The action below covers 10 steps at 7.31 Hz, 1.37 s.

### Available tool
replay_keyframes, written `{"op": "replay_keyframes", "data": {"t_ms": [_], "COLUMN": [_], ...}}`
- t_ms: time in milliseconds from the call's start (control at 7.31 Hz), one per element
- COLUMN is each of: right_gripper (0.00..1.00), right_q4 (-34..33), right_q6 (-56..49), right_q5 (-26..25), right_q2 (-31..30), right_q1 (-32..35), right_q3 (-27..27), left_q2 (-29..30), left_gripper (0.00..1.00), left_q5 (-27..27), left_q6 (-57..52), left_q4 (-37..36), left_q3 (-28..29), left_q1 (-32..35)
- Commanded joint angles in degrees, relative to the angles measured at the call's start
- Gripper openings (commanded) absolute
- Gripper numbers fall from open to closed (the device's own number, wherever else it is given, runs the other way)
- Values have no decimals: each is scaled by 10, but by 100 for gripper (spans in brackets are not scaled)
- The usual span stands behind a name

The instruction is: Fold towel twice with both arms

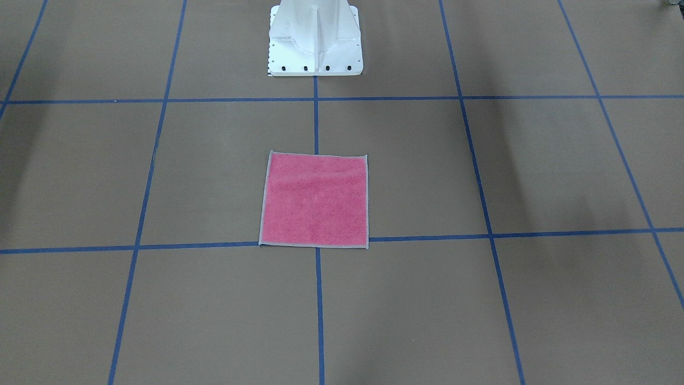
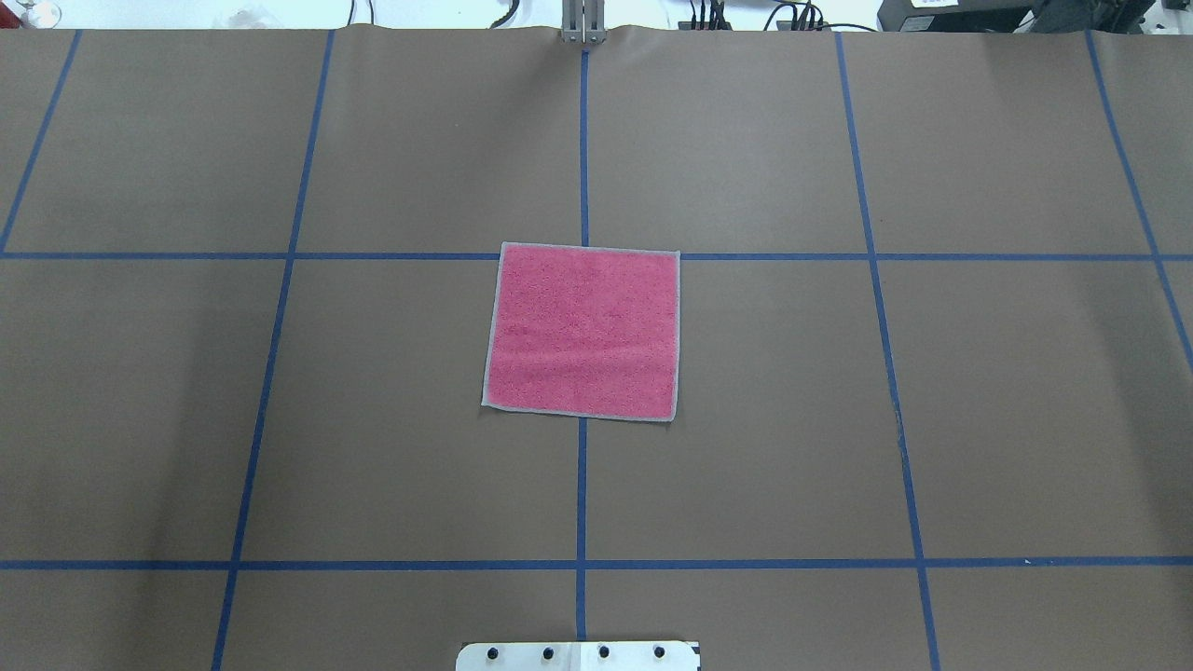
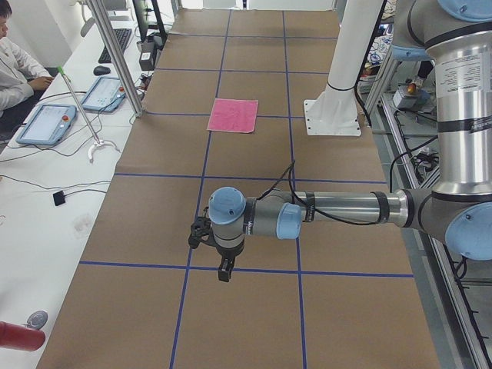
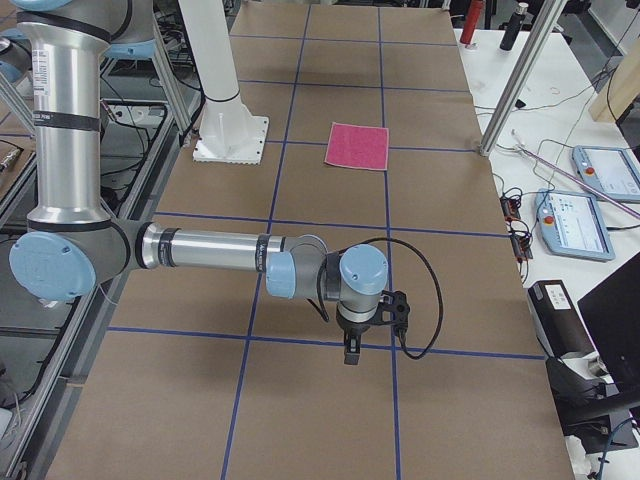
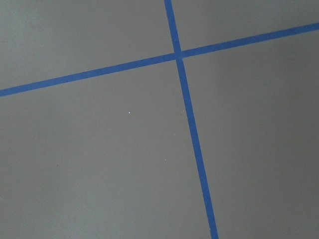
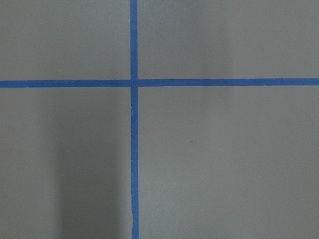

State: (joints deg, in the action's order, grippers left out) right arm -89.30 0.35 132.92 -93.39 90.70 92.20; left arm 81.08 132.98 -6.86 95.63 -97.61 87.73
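The towel (image 2: 582, 331) lies flat and unfolded, pink face up, at the table's middle on a crossing of blue tape lines; it also shows in the front view (image 1: 315, 200) and both side views (image 3: 233, 115) (image 4: 360, 146). My left gripper (image 3: 223, 270) hangs over the table far from the towel, toward the table's left end. My right gripper (image 4: 350, 352) hangs likewise toward the right end. Each shows only in a side view, so I cannot tell whether it is open or shut. Both wrist views show only brown table cover and blue tape.
The white pedestal base (image 1: 315, 45) stands at the robot's side of the table. An aluminium post (image 3: 115, 58) and a side bench with teach pendants (image 3: 46, 123) and a seated operator (image 3: 11, 65) lie beyond the far edge.
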Motion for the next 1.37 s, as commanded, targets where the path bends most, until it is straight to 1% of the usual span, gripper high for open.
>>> {"op": "replay_keyframes", "data": {"t_ms": [0,547,684,821,1094,1231], "right_gripper": [100,100,100,100,100,100], "right_q4": [0,0,2,16,87,138], "right_q6": [0,0,-1,-1,-2,2], "right_q5": [0,0,0,0,0,-1], "right_q2": [0,0,0,0,0,0], "right_q1": [0,0,0,0,0,0], "right_q3": [0,-1,4,5,4,5], "left_q2": [-3,7,9,10,34,63], "left_gripper": [100,100,100,100,100,100], "left_q5": [-1,-6,-6,-4,0,-1], "left_q6": [0,2,4,5,4,7], "left_q4": [1,1,0,0,15,67], "left_q3": [-3,-7,-29,-39,-49,-43], "left_q1": [0,-1,-1,-1,-1,-2]}}
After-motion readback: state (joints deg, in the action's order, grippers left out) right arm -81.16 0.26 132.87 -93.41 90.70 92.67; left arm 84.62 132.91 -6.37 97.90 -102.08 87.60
